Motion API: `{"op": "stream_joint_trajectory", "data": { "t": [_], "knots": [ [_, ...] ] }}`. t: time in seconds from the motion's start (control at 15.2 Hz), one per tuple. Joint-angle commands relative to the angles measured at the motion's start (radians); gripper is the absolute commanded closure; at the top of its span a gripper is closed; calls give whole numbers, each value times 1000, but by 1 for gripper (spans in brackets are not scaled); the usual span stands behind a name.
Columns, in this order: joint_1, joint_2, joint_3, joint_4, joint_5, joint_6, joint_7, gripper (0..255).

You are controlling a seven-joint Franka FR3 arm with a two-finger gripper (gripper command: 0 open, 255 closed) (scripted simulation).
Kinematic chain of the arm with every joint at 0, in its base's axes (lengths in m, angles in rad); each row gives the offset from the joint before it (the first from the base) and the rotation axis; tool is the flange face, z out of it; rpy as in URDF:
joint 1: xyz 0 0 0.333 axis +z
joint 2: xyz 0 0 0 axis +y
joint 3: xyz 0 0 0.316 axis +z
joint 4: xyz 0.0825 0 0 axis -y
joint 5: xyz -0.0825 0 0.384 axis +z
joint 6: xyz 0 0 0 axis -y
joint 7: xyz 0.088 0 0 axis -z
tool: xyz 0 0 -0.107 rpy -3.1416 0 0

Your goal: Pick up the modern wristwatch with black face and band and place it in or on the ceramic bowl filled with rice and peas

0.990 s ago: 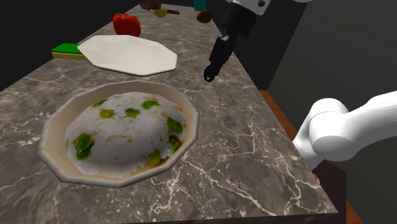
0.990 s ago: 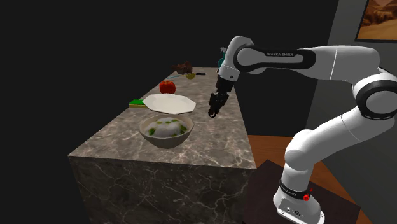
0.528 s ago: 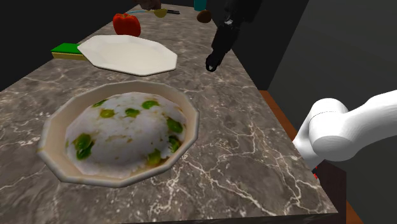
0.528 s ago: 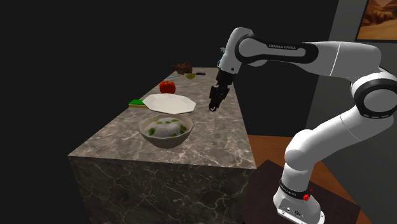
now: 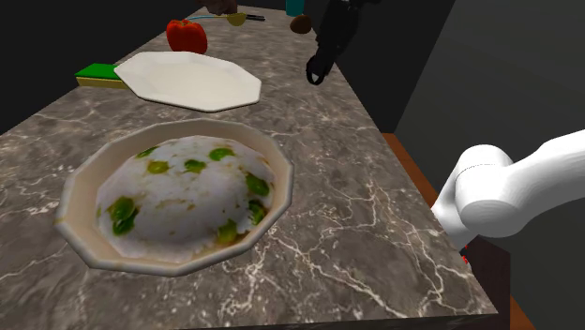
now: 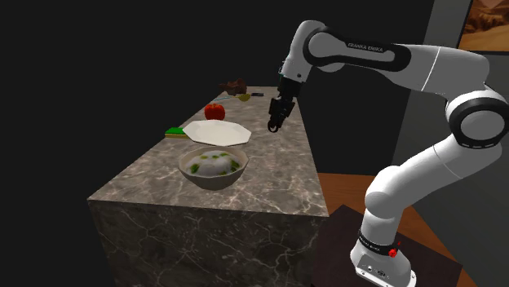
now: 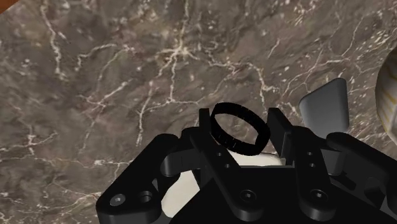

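Observation:
The black wristwatch (image 7: 224, 135), a closed dark loop, sits clasped between my gripper's (image 7: 240, 122) two black fingers (image 7: 205, 127), above the marble counter (image 7: 127, 76). In the shoulder view the gripper (image 5: 320, 66) hangs in the air over the counter's right side, beside the white plate, and the watch (image 5: 314, 77) dangles at its tip. The beige bowl (image 5: 279, 171), heaped with white rice and green peas (image 5: 183, 192), stands near the front of the counter, well short of the gripper. From the second exterior view the gripper (image 6: 274, 124) is above and behind the bowl (image 6: 214, 173).
A white angular plate (image 5: 187, 80) lies behind the bowl. A green block (image 5: 97, 72) and a red fruit (image 5: 186, 36) are at the plate's far left. Small items crowd the counter's far end (image 5: 300, 23). The counter's right edge (image 5: 412, 187) drops to a wooden floor.
The gripper, holding the watch, has risen and drifted toward the counter's far end, away from the bowl. The bowl and plate have not moved.

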Motion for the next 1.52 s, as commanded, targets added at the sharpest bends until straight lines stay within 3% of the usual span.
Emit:
{"op": "stream_joint_trajectory", "data": {
  "t": [0.0,1.12,1.45],
  "knots": [
    [-1,13,-2,38,-4,-25,6,255],
    [-5,127,-16,354,-23,-220,61,255],
    [14,163,94,392,-6,-184,184,255]
  ]
}}
